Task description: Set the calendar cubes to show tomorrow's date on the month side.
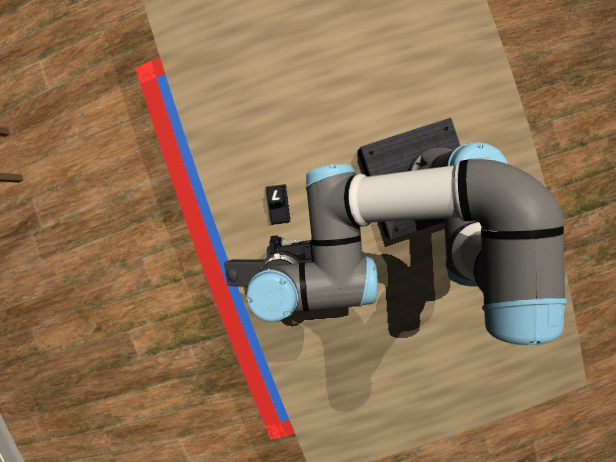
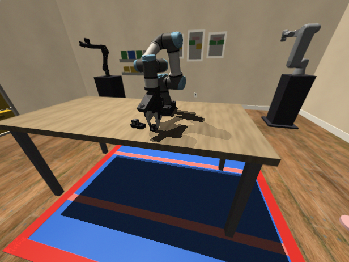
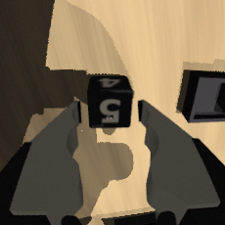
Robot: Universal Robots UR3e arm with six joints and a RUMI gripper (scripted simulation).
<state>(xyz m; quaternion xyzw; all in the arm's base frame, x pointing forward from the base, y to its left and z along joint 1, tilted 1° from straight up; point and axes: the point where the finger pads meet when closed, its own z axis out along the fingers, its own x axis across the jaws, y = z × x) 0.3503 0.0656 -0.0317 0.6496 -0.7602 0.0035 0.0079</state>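
Claw (image 2: pixel 153 128) (image 3: pixel 109 102) is part-open, gripping nothing: both fingertips stand clear of the loose cube (image 2: pixel 153 127) (image 3: pixel 110 109), one each side. All places relative to the tray (image 1: pixel 280 215) (image 2: pixel 137 125) (image 3: pixel 188 100). Loose cube is beside the tray, outside it, on the surface (image 1: pixel 320 90) (image 2: pixel 85 113) (image 3: pixel 161 49). In the wrist view it shows a 5 on the face toward the camera and a 4 on the next one. Second cube (image 1: pixel 275 195) (image 2: pixel 135 122) sits at one end of the tray, a 7-like mark on top; the tray's other end has no cube in it. Arm's wrist (image 1: pixel 272 295) (image 2: pixel 150 72) is over the surface beside the tray. Step in hand, my read: reorienting the loose cube outside the tray, either just let go or about to be regripped; can't tell which. Date side not readable from here, so target digit unconfirmed. Next move: if the facing is right, square up, close on two opposite sides, lift, lower flat into the tray's free end. If not, back off and regrip for another turn. Risk: a skewed pinch tips the digit or leaves the cube on the tray's rim.
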